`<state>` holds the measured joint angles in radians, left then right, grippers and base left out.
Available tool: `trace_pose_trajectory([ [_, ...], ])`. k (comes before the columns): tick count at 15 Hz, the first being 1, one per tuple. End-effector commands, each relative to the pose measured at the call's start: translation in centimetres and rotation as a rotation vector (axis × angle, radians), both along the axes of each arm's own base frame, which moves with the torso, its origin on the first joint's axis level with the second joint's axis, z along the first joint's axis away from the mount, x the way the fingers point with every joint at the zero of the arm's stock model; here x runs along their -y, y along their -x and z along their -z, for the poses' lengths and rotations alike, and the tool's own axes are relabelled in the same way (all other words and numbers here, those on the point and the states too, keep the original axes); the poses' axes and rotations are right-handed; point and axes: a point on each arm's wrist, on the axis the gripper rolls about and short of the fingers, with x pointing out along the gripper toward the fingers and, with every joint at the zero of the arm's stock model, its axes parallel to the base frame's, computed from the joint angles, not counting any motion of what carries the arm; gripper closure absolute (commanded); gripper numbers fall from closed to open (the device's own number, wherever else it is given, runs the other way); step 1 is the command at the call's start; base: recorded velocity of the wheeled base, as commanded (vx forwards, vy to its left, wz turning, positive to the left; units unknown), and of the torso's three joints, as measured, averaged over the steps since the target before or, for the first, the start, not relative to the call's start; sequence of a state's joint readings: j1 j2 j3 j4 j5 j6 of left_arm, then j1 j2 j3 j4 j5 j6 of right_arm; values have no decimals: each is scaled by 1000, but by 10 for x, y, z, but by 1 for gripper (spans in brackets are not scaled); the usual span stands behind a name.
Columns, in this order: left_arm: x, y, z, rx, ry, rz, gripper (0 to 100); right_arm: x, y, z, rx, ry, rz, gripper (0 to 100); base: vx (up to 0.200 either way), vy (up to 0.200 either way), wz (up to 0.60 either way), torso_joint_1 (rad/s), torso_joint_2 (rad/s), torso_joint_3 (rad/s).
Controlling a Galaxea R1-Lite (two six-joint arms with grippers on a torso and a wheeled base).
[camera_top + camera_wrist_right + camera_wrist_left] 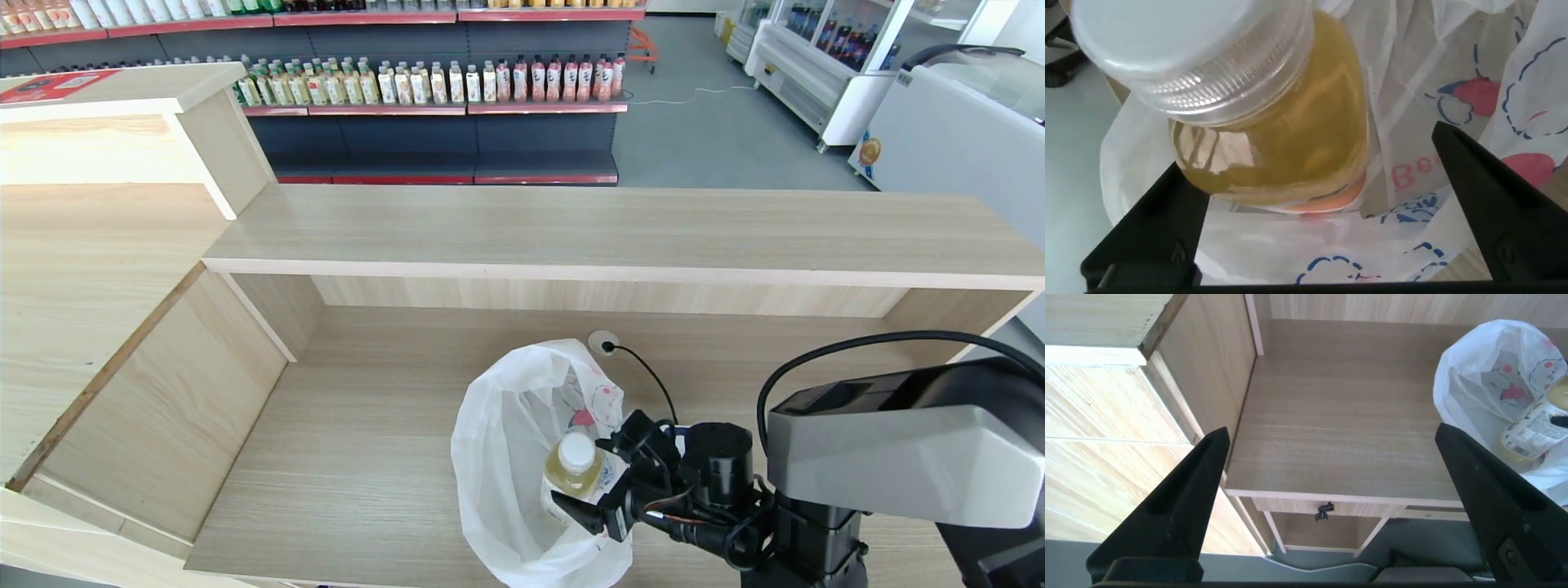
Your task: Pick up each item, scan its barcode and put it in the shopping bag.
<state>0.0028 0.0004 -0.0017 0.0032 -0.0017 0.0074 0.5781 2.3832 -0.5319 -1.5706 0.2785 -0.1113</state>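
One round, white-capped bottle (575,467) in crinkled plastic shopping bag (498,457).
Right gripper (589,475) spread around it; left gripper (1331,449) wide open.

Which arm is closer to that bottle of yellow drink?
Right. The right gripper sits at the shopping bag's mouth, fingers either side of the bottle. The left gripper hangs well off to the side, over the counter's near edge.

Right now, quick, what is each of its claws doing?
Left gripper: open, holding nothing.
Right gripper: open, its fingers on either side of the bottle inside the shopping bag.
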Motion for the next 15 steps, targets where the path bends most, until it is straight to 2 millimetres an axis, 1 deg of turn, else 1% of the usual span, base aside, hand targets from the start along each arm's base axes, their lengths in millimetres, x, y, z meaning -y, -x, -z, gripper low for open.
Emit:
trace_pose_trajectory([
  [1, 0, 0, 0, 0, 0, 0, 0, 1, 0, -24, 26, -65, 12, 0, 0, 0, 0, 0, 0, 0],
  [2, 0, 0, 0, 0, 0, 0, 0, 4, -1, -38, 12, -130, 36, 0, 0, 0, 0, 0, 0, 0],
  [3, 0, 0, 0, 0, 0, 0, 0, 7, -2, -45, 14, -155, 49, 0, 0, 0, 0, 0, 0, 0],
  [4, 0, 0, 0, 0, 1, 0, 0, 18, -7, -58, 2, -183, 89, 0, 0, 0, 0, 0, 0, 0],
  [5, 0, 0, 0, 0, 0, 0, 0, 21, -7, -63, -6, -197, 101, 0, 0, 0, 0, 0, 0, 0],
  [6, 0, 0, 0, 0, 0, 0, 0, 25, -4, -82, -41, -260, 121, 0, 0, 0, 0, 0, 0, 0],
  [7, 0, 0, 0, 0, 1, 0, 0, 29, 0, -95, -59, -286, 132, 0, 0, 0, 0, 0, 0, 0],
  [10, 0, 0, 0, 0, 1, 0, 0, 46, 9, -125, -67, -288, 168, 0, 0, 0, 0, 0, 0, 0],
  [12, 0, 0, 0, 0, 1, 0, 0, 56, 11, -135, -66, -299, 196, 0, 0, 0, 0, 0, 0, 0],
  [13, 0, 0, 0, 0, 1, 0, 0, 65, 14, -139, -70, -297, 218, 0, 0, 0, 0, 0, 0, 0],
  [15, 0, 0, 0, 0, 1, 0, 0, 76, 23, -144, -79, -291, 244, 0, 0, 0, 0, 0, 0, 0],
])
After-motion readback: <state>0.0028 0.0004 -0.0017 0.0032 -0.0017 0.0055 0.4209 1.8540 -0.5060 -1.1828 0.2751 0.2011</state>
